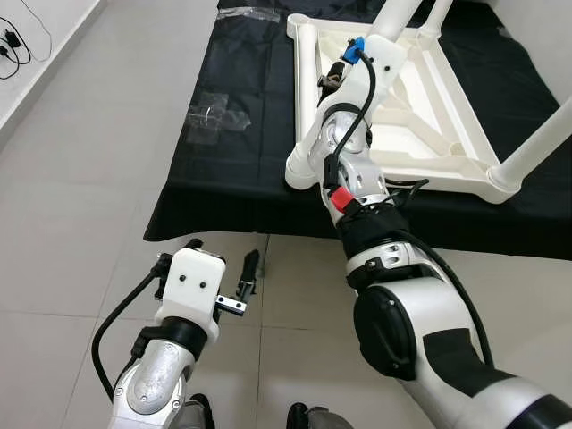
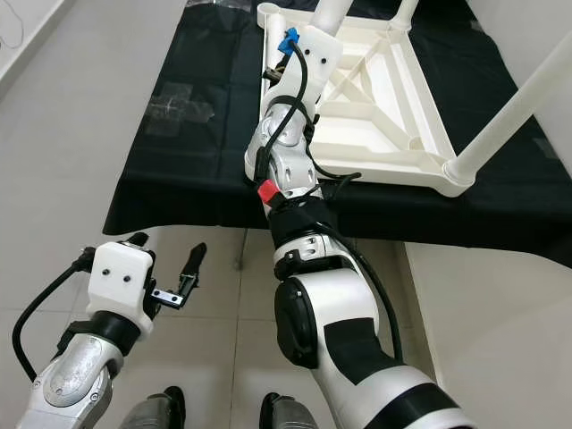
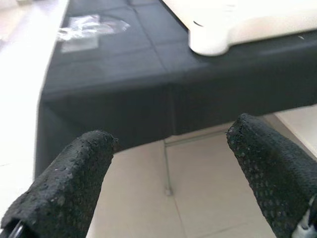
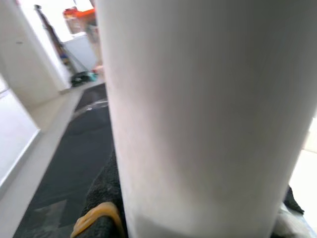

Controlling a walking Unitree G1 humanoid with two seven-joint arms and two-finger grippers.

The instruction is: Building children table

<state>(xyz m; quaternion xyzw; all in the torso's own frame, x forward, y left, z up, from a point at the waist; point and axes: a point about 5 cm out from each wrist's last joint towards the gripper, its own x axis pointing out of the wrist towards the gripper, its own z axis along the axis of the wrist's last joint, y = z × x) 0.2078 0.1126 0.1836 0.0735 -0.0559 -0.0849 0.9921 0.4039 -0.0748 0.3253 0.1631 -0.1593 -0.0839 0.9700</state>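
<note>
Right end effector (image 1: pixel 382 34) clenched on white table leg (image 4: pixel 208 114) (table upturned on black cloth (image 1: pixel 241 170)), left end effector (image 3: pixel 173 163) released

The floor (image 1: pixel 80 161) was laid in large pale grey glossy tiles with thin dark grout lines, brightly and evenly lit. A black cloth sheet (image 1: pixel 241 170) lay spread flat over a table, with a crumpled clear plastic bag (image 1: pixel 214 114) resting near its edge. Against the white wall, black cables (image 1: pixel 13 49) hung above the tiles.
</note>
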